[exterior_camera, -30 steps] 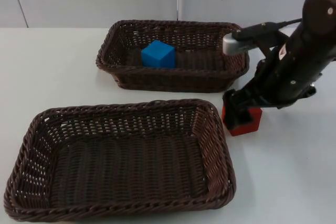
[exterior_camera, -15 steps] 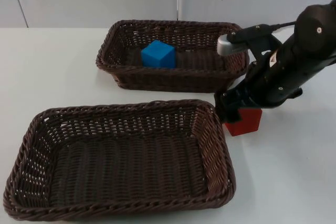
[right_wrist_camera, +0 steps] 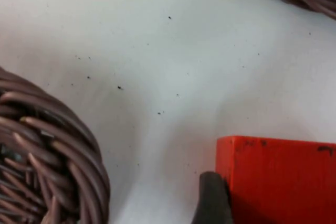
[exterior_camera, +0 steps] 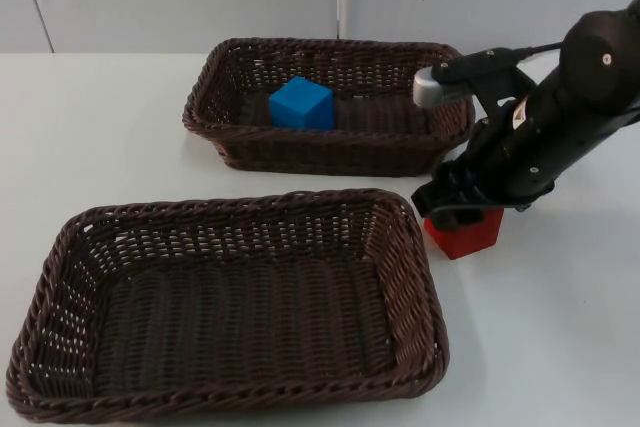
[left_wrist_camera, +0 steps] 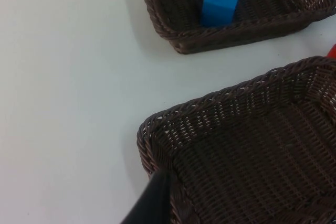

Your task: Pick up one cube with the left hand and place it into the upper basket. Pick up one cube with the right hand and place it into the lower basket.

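Red cube (exterior_camera: pixel 464 231) sits under your right gripper (exterior_camera: pixel 452 209), just off the right rim of the lower basket (exterior_camera: pixel 60 307) near the worktop's (exterior_camera: pixel 90 137) right edge. The right wrist view has one black fingertip (right_wrist_camera: pixel 211 199) pressed to the cube's (right_wrist_camera: pixel 275 179) side, with the lower basket's rim (right_wrist_camera: pixel 50 161) just beside it; you cannot tell from this whether the gripper is closed on the cube or standing open around it. A blue cube (exterior_camera: pixel 301 103) lies inside the upper basket (exterior_camera: pixel 215 112), towards its left end, near the worktop's far edge. Your left gripper (left_wrist_camera: pixel 149 208) waits above the lower basket's (left_wrist_camera: pixel 220 108) corner, and its opening cannot be made out.
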Controlling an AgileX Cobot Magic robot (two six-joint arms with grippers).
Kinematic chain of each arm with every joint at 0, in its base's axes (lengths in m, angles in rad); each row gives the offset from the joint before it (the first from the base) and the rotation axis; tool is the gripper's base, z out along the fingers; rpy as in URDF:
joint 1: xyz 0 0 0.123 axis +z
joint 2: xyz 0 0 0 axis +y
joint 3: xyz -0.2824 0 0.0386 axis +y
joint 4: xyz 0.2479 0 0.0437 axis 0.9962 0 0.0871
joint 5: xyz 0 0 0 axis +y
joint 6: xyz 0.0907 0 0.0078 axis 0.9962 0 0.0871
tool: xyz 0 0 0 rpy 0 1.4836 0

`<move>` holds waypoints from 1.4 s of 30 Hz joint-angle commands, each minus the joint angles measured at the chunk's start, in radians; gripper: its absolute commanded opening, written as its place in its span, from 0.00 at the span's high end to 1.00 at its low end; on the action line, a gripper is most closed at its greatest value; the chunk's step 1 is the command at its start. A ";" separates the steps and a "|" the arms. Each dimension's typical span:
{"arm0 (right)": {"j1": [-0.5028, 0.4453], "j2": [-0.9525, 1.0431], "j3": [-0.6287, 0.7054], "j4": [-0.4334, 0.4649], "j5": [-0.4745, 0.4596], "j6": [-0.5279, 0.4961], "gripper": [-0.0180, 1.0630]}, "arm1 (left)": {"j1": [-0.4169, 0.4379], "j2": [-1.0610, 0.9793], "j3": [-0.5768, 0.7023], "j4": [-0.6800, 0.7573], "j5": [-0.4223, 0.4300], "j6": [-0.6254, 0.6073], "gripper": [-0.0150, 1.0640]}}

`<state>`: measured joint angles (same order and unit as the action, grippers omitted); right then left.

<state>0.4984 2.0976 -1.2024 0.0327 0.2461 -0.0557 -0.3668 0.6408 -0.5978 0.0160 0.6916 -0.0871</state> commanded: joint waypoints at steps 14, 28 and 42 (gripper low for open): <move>0.003 -0.262 -0.007 -0.012 0.186 -0.006 0.98 | -0.004 -0.007 0.005 -0.010 -0.010 -0.008 0.14; 0.003 -0.479 -0.007 -0.012 0.213 -0.006 0.98 | -0.004 -0.007 0.005 0.003 -0.023 -0.008 0.14; 0.003 -0.488 -0.012 0.010 0.234 0.015 0.98 | -0.004 -0.007 0.005 0.003 0.002 -0.001 0.14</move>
<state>0.4984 1.6210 -1.2102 0.0305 0.4764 -0.0557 -0.3668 0.6408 -0.5965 0.0180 0.6961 -0.0871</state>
